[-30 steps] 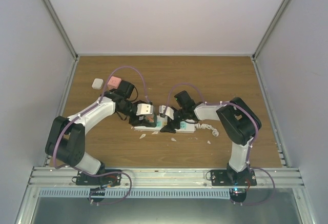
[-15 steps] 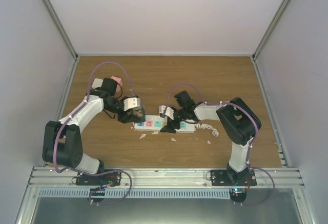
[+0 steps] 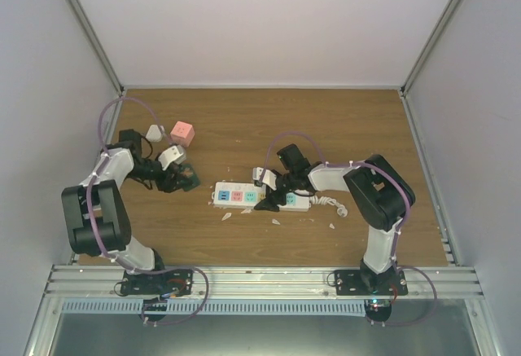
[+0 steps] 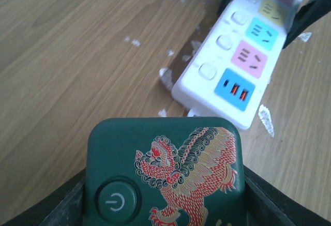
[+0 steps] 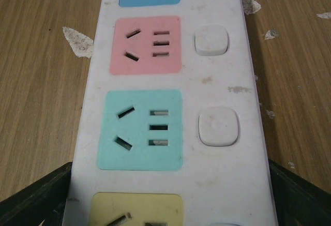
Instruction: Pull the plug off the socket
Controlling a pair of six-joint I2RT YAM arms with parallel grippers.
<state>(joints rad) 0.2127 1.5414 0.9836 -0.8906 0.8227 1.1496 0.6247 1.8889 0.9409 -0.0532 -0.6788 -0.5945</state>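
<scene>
The socket [image 3: 241, 196] is a long white power strip lying mid-table, its blue, pink, green and yellow outlets [image 5: 140, 130] all empty. My right gripper [image 3: 278, 196] straddles its middle, a black finger [image 5: 34, 200] pressed against each long side [image 5: 168, 205]. The plug [image 4: 164, 173] is a dark green block with a red lion print and a power button. My left gripper [image 4: 165, 208] is shut on it, one finger [image 4: 270, 203] on each side. In the top view this left gripper [image 3: 184, 178] holds it left of the strip's blue end [image 4: 235, 88], clear of it.
A pink cube [image 3: 182, 134] and a small white block [image 3: 154, 134] lie at the back left, close behind my left arm. White flakes [image 3: 276, 221] dot the wood around the strip. The strip's short white cord [image 3: 330, 204] curls at its right end. Grey walls close in three sides.
My left arm swung left with the green plug, from the strip's left end to a spot well clear of it. The right arm and the strip stayed still.
</scene>
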